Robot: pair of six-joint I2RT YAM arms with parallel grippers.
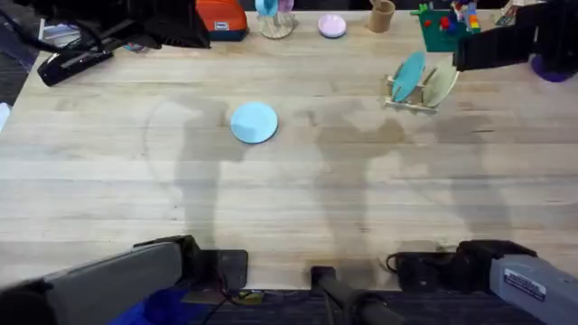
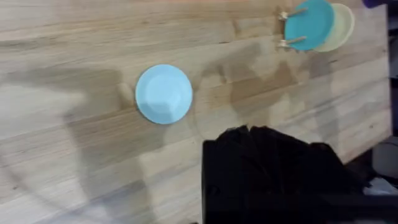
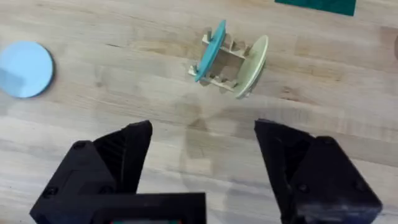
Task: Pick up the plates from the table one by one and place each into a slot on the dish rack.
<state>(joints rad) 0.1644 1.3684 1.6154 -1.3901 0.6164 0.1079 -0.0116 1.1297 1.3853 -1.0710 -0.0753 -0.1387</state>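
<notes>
Your right tool (image 3: 202, 165) stood wide apart over the light wood counter (image 1: 108, 181); I could not tell the left tool's state. The pale sky-blue round plastic plate (image 1: 254, 122) lay flat, well apart from the small wooden dish rack (image 1: 417, 93). It looked light, stiff and slick, so I would pinch its rim.

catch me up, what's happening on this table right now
Two robot arms are loading small plates into a wooden dish rack. A teal plate and a cream plate already stand in its slots. One pale blue plate lies flat on the table, well away from the rack, with nothing touching it. The right gripper is open and empty above the bare wood short of the rack.
</notes>
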